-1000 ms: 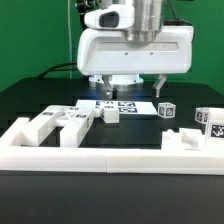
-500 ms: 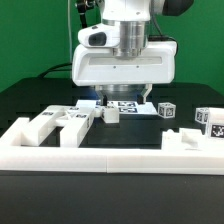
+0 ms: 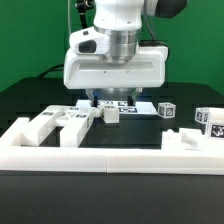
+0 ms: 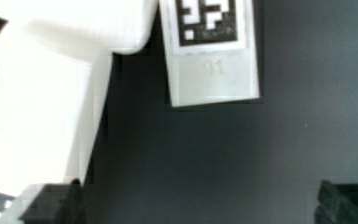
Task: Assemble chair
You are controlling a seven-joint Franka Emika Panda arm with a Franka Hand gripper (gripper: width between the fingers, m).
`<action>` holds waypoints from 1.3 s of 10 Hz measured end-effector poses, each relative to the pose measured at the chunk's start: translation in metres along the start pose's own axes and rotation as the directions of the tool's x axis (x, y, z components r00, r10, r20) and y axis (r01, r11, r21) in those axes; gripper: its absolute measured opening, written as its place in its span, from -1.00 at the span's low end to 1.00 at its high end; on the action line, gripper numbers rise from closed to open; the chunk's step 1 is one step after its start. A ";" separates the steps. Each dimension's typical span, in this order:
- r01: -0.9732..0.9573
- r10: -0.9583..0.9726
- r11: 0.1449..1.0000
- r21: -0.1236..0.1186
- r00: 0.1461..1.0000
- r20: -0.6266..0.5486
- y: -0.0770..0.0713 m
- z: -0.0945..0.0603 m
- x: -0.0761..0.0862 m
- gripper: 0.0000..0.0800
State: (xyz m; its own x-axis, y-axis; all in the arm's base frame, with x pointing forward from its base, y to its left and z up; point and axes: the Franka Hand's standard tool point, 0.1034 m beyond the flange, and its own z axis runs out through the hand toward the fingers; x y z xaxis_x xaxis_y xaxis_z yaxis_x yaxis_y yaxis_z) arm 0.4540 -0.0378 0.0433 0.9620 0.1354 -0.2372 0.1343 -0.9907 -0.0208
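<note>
Watching the gripper (image 3: 112,99) hanging low over the far part of the black table (image 3: 30,100), just above the marker board (image 3: 128,104). Seeing both fingertips (image 4: 51,205) spread wide apart in the wrist view, with only dark tabletop between; clamping nothing.

Finding the chair pieces (image 3: 58,122) lying joined together toward the exterior view's left, nearer the camera than the tool and just behind the white border rail (image 3: 100,155). Noting a small white cube (image 3: 112,115) just in front of the tool, and tagged cubes (image 3: 166,109) off toward the exterior view's right.

Catching one large white block (image 4: 51,90) in the wrist view, running lengthwise across the line joining the fingertips, but lying off to one fingertip's side, not centred. Not managing to tell which chair piece.

Judging the coming move: shifting toward the exterior view's left until straddling that block, then descending.
</note>
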 end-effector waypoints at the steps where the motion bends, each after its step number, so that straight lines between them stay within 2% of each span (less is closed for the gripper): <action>1: -0.003 0.002 1.000 0.021 0.997 0.076 -0.003 0.000 -0.005 0.62; 4: -0.012 -0.008 0.998 0.064 0.953 0.304 -0.009 0.004 -0.005 0.62; 5: -0.033 0.023 0.999 0.025 0.944 0.329 -0.006 0.009 -0.007 0.62; 6: -0.042 0.025 0.999 0.033 0.912 0.409 -0.005 0.015 -0.020 0.62; 7: -0.051 0.021 0.998 0.044 0.859 0.512 -0.007 0.015 -0.022 0.62; 8: -0.048 0.019 0.998 0.041 0.843 0.537 -0.006 0.017 -0.014 0.62; 9: -0.051 0.014 0.998 0.047 0.810 0.586 -0.006 0.019 -0.019 0.62; 11: -0.054 0.020 0.998 0.038 0.802 0.597 0.003 0.023 -0.022 0.62; 13: -0.054 0.022 0.998 0.035 0.802 0.596 0.001 0.023 -0.021 0.62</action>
State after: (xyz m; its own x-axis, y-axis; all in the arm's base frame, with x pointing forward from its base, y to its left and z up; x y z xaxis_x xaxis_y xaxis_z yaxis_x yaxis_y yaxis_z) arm 0.4288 -0.0418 0.0262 0.6329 0.0799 -0.7701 0.0740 -0.9963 -0.0425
